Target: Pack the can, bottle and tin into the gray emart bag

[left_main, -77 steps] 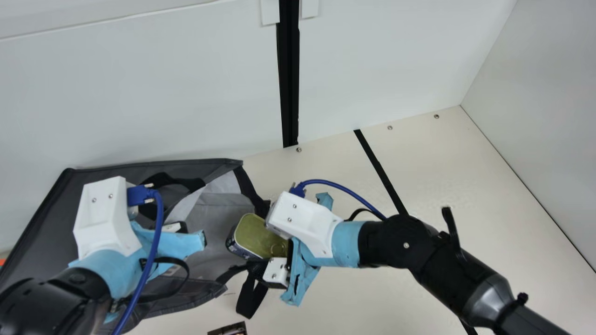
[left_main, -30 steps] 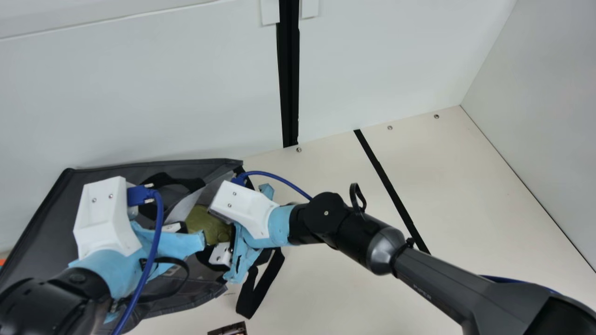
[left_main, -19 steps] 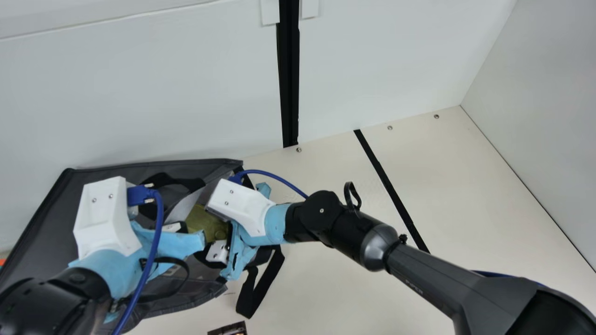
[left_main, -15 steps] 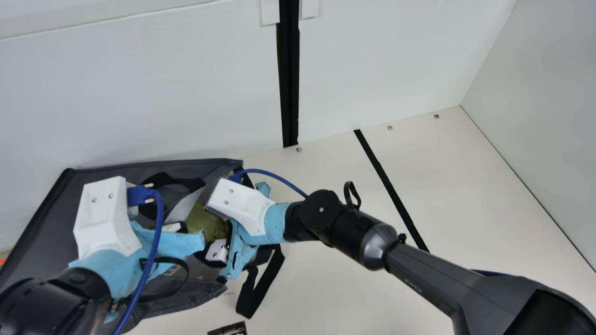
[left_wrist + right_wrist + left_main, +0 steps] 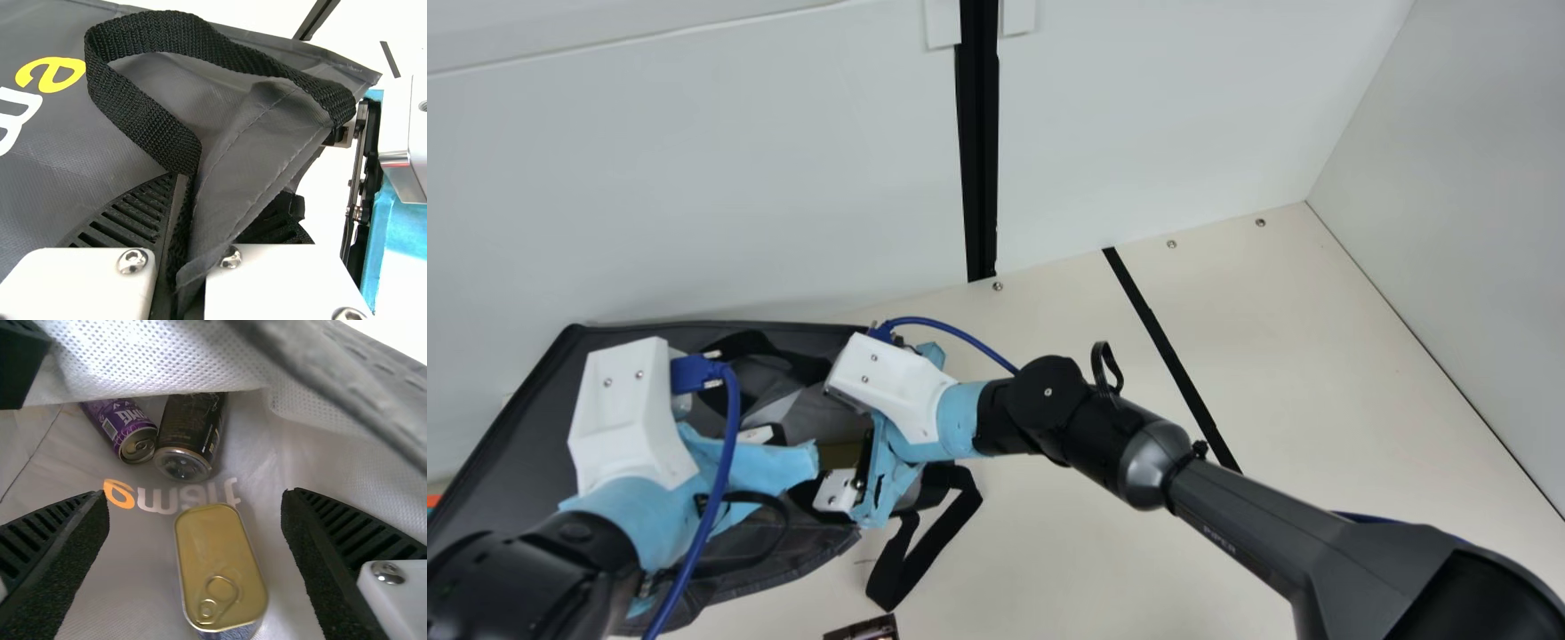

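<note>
Right hand [image 5: 195,499] hung spread wide about the gold tin [image 5: 212,553], apparently leaving it inside the gray emart bag [image 5: 520,444], near a purple can [image 5: 120,420] and dark cylinder [image 5: 189,427]; left hand [image 5: 187,193] clenched the bag's edge, presumably to keep it gaping.

The left arm [image 5: 511,582] and right arm [image 5: 1049,391] are black at the joints, the right one with a shiny gray collar [image 5: 1152,464] and a long dark-gray link [image 5: 1254,538] bearing small pale print. Each wrist wears a boxy white housing [image 5: 623,418] with small screws, a blue plug [image 5: 689,373] and cable [image 5: 731,436], and light-blue wrapping [image 5: 959,420]. Black ribbed fingers [image 5: 333,533] join white mounts [image 5: 400,593] set with round silver screws [image 5: 387,573]
</note>
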